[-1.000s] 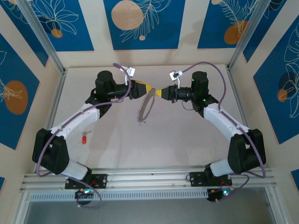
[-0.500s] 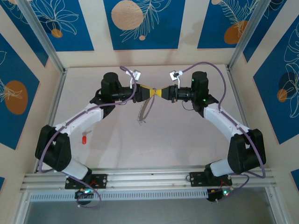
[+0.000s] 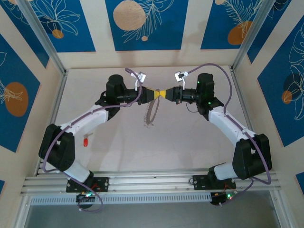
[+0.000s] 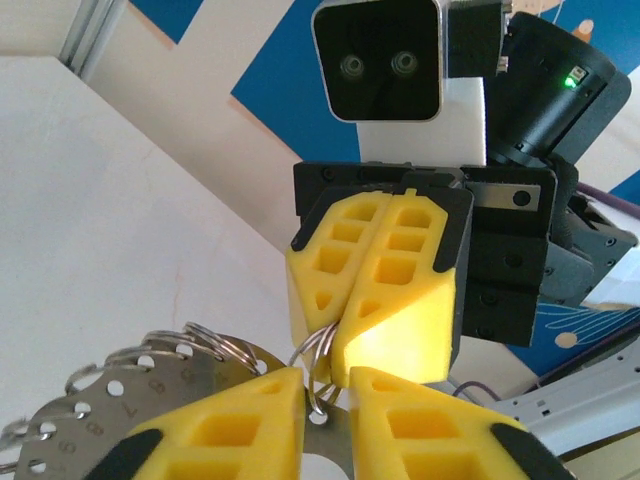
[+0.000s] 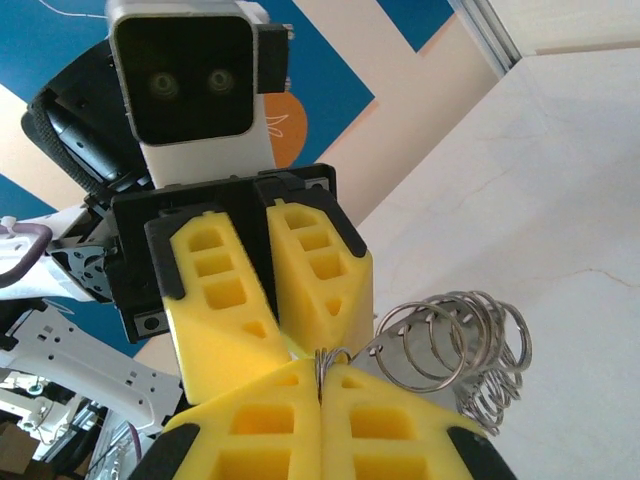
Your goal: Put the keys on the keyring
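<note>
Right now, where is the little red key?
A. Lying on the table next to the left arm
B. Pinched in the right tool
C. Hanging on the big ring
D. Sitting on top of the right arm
A: the red key lies on the table beside the left arm, while the left tool is closing and the right tool pinches the keyring, away from it.

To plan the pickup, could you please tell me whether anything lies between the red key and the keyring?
Nothing visible does: in the top view, bare table lies between the key and the keyring. The right claw grips its top, and the left claw is closing on it.
</note>
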`<action>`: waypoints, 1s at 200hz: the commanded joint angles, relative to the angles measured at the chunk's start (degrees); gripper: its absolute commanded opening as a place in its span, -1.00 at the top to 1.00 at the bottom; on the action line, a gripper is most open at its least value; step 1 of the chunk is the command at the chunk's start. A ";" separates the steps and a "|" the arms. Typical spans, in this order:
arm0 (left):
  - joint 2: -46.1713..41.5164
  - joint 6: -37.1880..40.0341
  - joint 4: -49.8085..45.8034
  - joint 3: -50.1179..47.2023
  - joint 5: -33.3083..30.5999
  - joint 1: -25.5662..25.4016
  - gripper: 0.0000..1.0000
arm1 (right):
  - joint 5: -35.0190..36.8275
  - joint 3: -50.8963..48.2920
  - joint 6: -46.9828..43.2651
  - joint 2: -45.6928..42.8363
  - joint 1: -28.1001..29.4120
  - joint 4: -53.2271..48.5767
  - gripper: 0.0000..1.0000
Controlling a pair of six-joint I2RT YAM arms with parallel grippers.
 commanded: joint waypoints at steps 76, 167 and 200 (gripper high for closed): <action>0.18 -1.44 6.73 -0.99 1.39 -1.10 1.00 | 1.08 -0.56 1.04 -1.11 0.11 1.25 1.00; 1.01 -0.34 8.54 -0.26 4.44 -0.65 0.19 | -4.99 0.70 -1.19 -0.65 -1.26 -0.04 1.00; 1.98 -0.29 9.22 0.74 7.21 -0.38 0.28 | -9.85 2.67 -2.14 0.98 -1.88 -0.80 1.00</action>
